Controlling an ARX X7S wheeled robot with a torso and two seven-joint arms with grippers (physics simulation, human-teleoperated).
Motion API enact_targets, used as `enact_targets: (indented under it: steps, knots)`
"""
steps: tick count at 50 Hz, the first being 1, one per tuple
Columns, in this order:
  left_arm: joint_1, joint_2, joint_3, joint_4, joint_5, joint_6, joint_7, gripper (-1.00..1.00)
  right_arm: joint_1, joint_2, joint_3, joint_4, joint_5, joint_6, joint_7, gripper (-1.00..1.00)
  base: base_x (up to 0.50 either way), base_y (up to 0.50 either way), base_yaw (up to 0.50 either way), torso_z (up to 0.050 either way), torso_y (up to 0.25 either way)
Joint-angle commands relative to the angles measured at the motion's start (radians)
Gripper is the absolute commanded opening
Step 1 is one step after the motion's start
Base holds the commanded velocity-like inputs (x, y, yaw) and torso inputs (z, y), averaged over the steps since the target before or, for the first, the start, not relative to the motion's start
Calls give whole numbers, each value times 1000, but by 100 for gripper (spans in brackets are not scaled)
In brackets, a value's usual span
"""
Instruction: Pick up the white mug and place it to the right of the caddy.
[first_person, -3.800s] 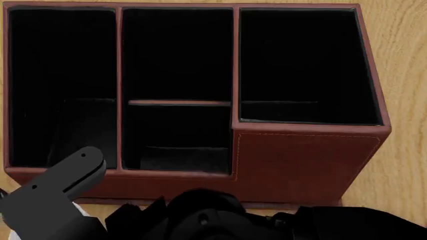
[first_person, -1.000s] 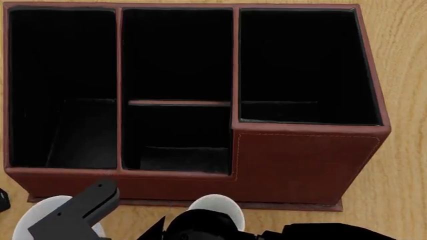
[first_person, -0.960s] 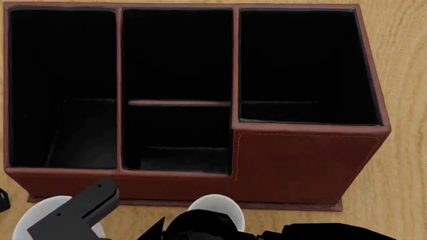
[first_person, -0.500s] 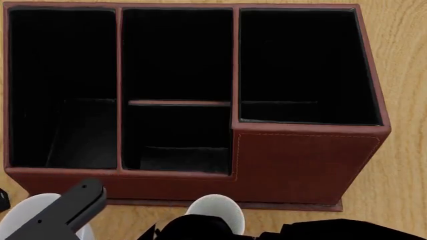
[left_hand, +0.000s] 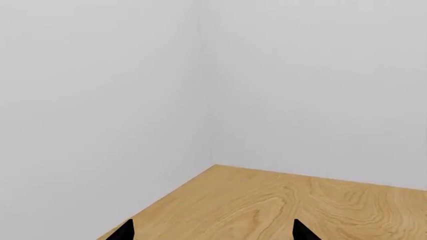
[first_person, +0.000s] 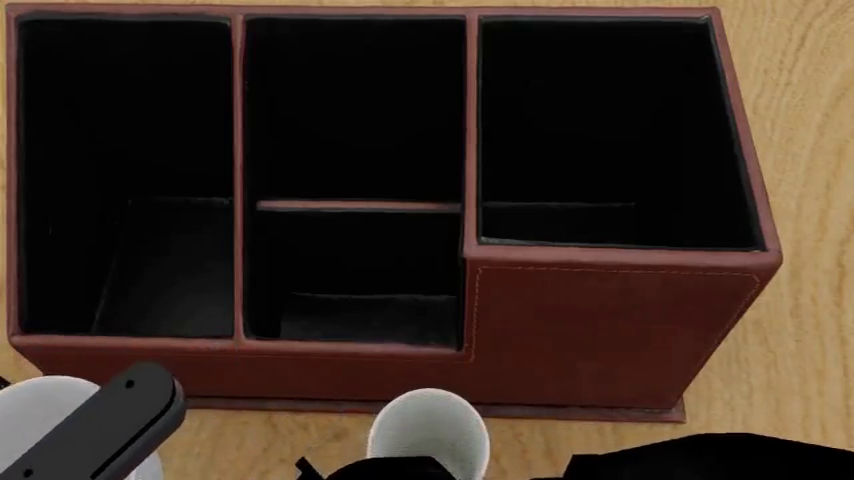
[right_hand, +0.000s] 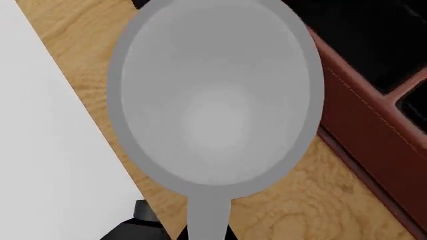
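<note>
The white mug (right_hand: 217, 100) fills the right wrist view from above, with its handle (right_hand: 208, 217) running back between the dark fingers of my right gripper (right_hand: 207, 236), which is shut on it. In the head view another white cup (first_person: 427, 432) shows its rim just in front of the caddy's front wall, and the right gripper (first_person: 380, 468) is dark below it. The caddy (first_person: 607, 330) is a big reddish-brown box with black compartments. My left gripper (left_hand: 213, 232) is open over bare wood, holding nothing.
A black part of the right gripper (first_person: 100, 430) crosses the white mug it holds at the head view's lower left. Bare wooden table (first_person: 801, 330) lies right of the caddy. The left wrist view faces the room corner (left_hand: 203, 100).
The right gripper's dark part and the white mug it holds have slid left. The right arm's dark body has dropped toward the bottom edge, and more of the other cup's rim shows.
</note>
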Motion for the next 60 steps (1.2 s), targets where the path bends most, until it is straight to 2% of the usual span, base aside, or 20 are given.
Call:
enact_targets:
  steps: [1, 16, 34, 60]
  knots:
    - [21, 10, -28, 11, -10, 7, 8, 100, 50, 2, 33, -90, 35, -31, 78, -100, 0, 0, 0, 0, 0]
    - [32, 4, -42, 25, -26, 7, -8, 100, 154, 37, 106, -181, 105, -89, 147, -100, 0, 0, 0, 0, 0]
    - [39, -4, -54, 32, -35, 9, -17, 100, 319, 164, 231, -240, 197, -144, 174, -100, 0, 0, 0, 0, 0]
    - [31, -17, -43, 20, -36, 22, -23, 100, 569, 394, 381, -152, 291, -111, 145, -100, 0, 0, 0, 0, 0]
